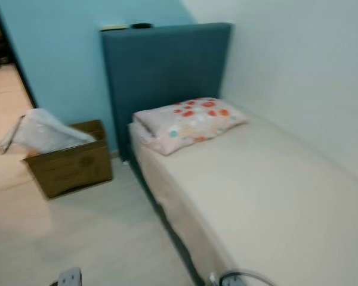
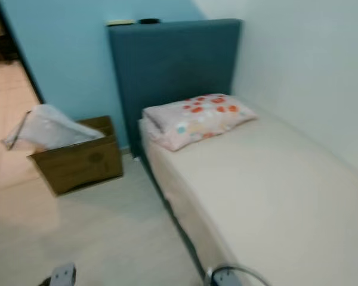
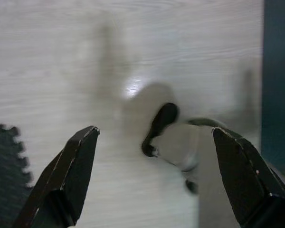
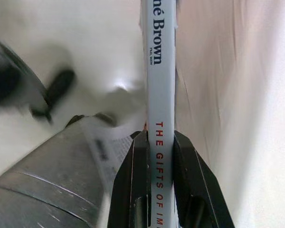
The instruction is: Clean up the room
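Note:
My right gripper [image 4: 159, 142] is shut on a grey-spined book [image 4: 159, 71], held by its spine beside the cream side of the bed. My left gripper [image 3: 154, 137] hangs open over the pale wood floor [image 3: 85, 47] with nothing between its fingers. Ahead stands a single bed [image 1: 274, 196] with a cream sheet, a dark blue headboard [image 1: 167, 71] and a flowered pillow [image 1: 188, 124]. A cardboard box [image 1: 71, 165] with a white bag [image 1: 42, 132] sticking out of it sits on the floor left of the bed.
Two small items lie on top of the headboard [image 1: 126, 26]. A doorway opens at the far left [image 1: 0, 53]. The white wall [image 1: 310, 71] runs along the bed's right side. Open floor [image 1: 89, 238] lies between me and the box.

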{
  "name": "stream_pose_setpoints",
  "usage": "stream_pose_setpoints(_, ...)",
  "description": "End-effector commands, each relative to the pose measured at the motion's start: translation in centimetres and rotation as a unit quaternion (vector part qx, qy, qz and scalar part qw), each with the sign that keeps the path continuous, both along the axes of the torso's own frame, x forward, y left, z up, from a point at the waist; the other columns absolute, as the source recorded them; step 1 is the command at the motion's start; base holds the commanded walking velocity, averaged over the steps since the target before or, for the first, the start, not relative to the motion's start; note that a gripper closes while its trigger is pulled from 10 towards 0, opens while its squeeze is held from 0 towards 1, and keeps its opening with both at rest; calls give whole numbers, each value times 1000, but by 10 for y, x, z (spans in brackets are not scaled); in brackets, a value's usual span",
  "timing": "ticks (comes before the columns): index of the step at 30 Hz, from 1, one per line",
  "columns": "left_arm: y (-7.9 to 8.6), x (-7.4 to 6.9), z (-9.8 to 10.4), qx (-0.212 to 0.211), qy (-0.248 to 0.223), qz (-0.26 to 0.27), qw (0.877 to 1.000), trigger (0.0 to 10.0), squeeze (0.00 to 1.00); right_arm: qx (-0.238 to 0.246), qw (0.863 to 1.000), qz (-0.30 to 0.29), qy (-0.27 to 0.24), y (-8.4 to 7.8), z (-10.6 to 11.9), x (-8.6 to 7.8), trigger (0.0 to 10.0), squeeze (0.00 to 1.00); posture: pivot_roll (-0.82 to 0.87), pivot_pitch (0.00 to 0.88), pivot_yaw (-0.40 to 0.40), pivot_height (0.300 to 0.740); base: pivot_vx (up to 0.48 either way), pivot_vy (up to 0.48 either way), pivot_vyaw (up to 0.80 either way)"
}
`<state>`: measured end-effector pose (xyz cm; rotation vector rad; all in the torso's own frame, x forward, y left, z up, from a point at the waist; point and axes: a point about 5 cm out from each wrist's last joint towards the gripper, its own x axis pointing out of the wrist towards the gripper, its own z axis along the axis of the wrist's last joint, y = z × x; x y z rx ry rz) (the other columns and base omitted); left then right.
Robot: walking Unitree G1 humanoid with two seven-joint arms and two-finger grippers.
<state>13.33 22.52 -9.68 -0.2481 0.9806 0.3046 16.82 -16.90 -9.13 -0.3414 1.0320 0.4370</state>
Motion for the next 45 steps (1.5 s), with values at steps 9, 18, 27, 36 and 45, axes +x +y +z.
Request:
stream_pose_setpoints(9, -9, 5, 0, -9, -4, -13, 1000, 10000, 0, -11, 1000, -9, 3, -8, -1, -4, 10000, 0, 41, 0, -64, 740, 330, 0, 0)
stream_pose_setpoints(18, -9, 5, 0, -9, -3, -16, 1000, 10000, 0, -10, 1000, -1, 0, -8, 0, -2, 10000, 0, 43, 0, -66, 740, 333, 0, 0)
stream_pose_setpoints(27, -10, 7, 0, -9, -6, -21, 1000, 10000, 0, 12, 999, -9, -41, -1, 11, 21, 10000, 0, 39, 0, -64, 740, 337, 0, 0)
stream_pose_setpoints(36, -11, 7, 0, -10, -6, -21, 1000, 10000, 0, 46, 996, -8, -76, 14, 22, 43, 10000, 0, 35, 0, -65, 740, 335, 0, 0)
stream_pose_setpoints(45, -12, 5, -1, -12, -3, -16, 1000, 10000, 0, 46, 996, 23, -74, 17, 22, 42, 10000, 0, 38, 0, -71, 740, 336, 0, 339)
